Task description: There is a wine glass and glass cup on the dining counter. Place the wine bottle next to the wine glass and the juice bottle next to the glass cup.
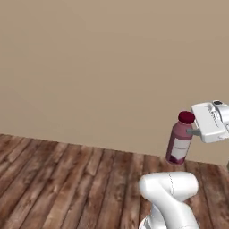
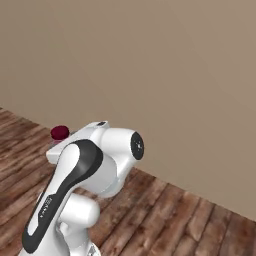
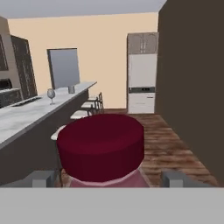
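From the left base camera, you have the juice bottle [image 1: 180, 139] hanging upright in the air in front of the bare wall, well above the wooden floor [image 1: 67, 179]. The tool [image 1: 195, 132] reaches in from the right and grasps it at the neck, just under the red cap; its jaws stand wide, clamped on either side of the neck. The bottle's long axis runs vertical, with a slight lean.

In the right base camera the cap of the bottle [image 2: 60, 132] just peeks out from behind the arm's upper links.

Now look through the hand camera. On the left the table [image 3: 26, 118] runs away from you, a long marble slab on a dark base. Towards its far end stands the wine glass [image 3: 51, 95], and just beyond it, a little to the right, the glass cup [image 3: 71, 89]. The bottle's cap [image 3: 101, 146] sits in the middle foreground between the finger tips [image 3: 42, 178].

So the relation your next move depends on: the cup lies ahead and to the left of the tool, well apart from it, down the length of the table. I judge you must carry the bottle forward along the slab, keep it upright, and set it beside the cup rather than the stemmed glass.
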